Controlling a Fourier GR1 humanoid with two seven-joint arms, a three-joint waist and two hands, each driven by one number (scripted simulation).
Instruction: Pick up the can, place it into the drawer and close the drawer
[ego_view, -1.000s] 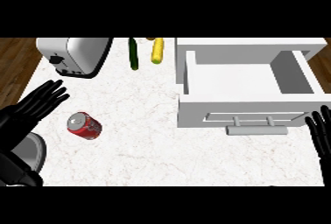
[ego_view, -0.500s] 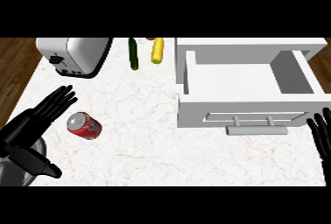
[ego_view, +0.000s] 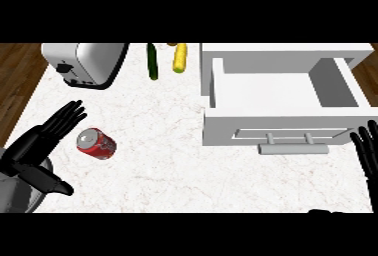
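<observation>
A red can (ego_view: 96, 143) stands upright on the white marble counter, left of centre. My left hand (ego_view: 37, 147) is open just to the can's left, fingers straight and pointing up-right, thumb spread low, not touching the can. The white drawer (ego_view: 280, 97) stands pulled open at the right, its inside bare, with a grey handle (ego_view: 293, 148) on its front. My right hand (ego_view: 367, 152) rests open at the right edge, fingers up, beside the drawer's front.
A silver toaster (ego_view: 85, 64) sits at the back left. A green cucumber (ego_view: 153, 61) and a yellow corn cob (ego_view: 179, 56) lie at the back, left of the drawer. Dark wood floor shows past the counter's left edge (ego_view: 22, 107).
My left hand has moved right and down toward the can, its thumb spreading out. The can, the drawer and my right hand have not moved.
</observation>
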